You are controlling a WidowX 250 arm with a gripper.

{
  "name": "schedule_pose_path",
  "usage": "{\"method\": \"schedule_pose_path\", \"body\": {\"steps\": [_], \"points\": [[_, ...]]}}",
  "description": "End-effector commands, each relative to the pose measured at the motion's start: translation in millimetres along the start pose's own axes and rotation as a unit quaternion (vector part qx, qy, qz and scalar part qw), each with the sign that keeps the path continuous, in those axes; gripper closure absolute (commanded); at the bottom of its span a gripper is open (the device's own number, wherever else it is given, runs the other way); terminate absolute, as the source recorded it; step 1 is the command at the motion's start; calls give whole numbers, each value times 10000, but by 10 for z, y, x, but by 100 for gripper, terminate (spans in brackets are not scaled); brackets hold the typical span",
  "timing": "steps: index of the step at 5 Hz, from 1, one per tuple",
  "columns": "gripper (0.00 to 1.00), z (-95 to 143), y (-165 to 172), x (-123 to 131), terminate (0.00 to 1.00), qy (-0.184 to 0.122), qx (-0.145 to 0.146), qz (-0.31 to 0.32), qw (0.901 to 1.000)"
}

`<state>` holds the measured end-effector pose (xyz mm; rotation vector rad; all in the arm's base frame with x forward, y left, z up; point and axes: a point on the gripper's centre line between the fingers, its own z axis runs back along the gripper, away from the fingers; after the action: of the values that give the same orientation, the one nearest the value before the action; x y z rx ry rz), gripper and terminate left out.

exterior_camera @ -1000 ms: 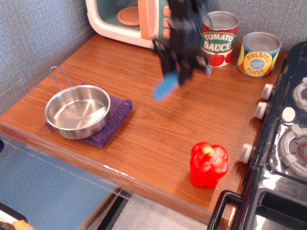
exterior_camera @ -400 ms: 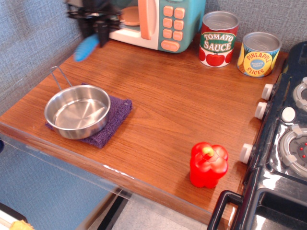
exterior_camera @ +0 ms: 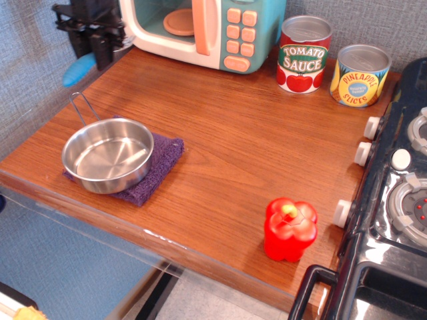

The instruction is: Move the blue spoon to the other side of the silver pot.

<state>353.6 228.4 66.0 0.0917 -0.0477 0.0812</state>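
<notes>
Hovering arm, jaws clamped on blue spoon (exterior_camera: 79, 69) behind silver pot (exterior_camera: 107, 155).

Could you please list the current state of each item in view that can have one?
gripper: shut on the blue spoon, raised
blue spoon: held, off the counter
silver pot: upright, empty, on the purple cloth
toy microwave: door closed
tomato sauce can: upright
pineapple can: upright
red pepper: upright
</notes>
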Motion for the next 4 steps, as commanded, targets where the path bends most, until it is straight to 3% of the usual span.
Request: {"method": "schedule_pose_path", "body": {"steps": [1, 2, 4], "points": [[100, 53, 281, -32, 0, 34, 115, -69, 9999], [100, -24, 200, -26, 0, 95, 70, -188, 9998], [100, -59, 28, 22, 0, 137, 243, -329, 9991]]}}
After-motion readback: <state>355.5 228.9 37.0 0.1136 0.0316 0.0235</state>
